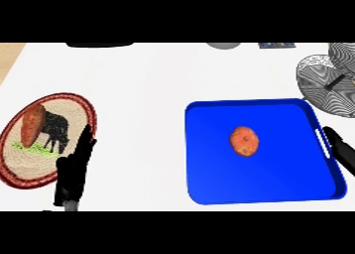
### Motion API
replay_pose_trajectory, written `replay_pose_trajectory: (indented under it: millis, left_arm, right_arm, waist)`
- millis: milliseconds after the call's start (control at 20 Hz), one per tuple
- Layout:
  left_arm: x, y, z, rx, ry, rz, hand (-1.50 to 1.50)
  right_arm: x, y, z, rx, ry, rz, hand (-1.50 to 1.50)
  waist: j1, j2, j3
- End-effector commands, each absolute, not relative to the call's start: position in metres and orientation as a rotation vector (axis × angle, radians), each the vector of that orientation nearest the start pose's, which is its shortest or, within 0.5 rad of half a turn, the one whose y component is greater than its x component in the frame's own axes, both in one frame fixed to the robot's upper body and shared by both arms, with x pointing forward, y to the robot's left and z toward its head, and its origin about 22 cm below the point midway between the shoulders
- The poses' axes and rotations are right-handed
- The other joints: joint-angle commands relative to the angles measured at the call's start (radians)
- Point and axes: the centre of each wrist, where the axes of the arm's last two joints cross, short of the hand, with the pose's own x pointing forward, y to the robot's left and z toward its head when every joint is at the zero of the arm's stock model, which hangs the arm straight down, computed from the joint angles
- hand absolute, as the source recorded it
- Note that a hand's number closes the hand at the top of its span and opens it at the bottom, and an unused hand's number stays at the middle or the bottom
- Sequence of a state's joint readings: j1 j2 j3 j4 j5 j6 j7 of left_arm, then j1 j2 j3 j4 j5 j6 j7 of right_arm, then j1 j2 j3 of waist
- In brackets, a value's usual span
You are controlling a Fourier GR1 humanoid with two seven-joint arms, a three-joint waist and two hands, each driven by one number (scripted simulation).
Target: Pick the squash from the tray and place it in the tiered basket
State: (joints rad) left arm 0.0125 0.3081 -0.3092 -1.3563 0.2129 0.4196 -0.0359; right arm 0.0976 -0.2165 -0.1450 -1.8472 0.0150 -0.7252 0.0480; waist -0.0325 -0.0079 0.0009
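Both hands rest open, fingers straight: left hand (74, 171) beside the plate (12, 166), right hand (345, 151) at the tray (209, 149) edge.

Squash (244, 140) on blue tray (209, 183) (centred)

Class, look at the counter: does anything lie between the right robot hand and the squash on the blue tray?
Only the tray's own raised right rim. The right robot hand sits just outside that rim, and the squash lies alone on the bare blue floor of the tray. Nothing else visible stands between them.
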Motion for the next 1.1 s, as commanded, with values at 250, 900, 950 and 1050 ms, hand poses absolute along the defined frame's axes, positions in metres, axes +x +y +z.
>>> replay_pose_trajectory:
  millis: [250,900,950,1050]
  left_arm:
    - [0.209,0.246,-0.054,0.268,-1.303,-0.034,0.0]
    - [0.199,0.231,-0.062,0.237,-1.299,-0.055,0.0]
    - [0.216,0.231,-0.054,0.238,-1.317,-0.047,0.0]
    - [0.218,0.229,-0.051,0.259,-1.308,-0.031,0.0]
  right_arm:
    - [0.163,-0.288,0.065,-0.776,-1.306,-0.109,-1.5]
    - [0.191,-0.236,0.129,-1.087,-0.94,0.172,-1.5]
    - [0.195,-0.224,0.134,-1.073,-0.925,0.191,-1.5]
    - [0.202,-0.208,0.108,-1.086,-0.896,0.241,-1.5]
  waist:
    - [0.037,0.01,-0.009]
    - [0.063,0.011,-0.005]
    - [0.059,0.012,-0.005]
    - [0.051,0.01,-0.003]
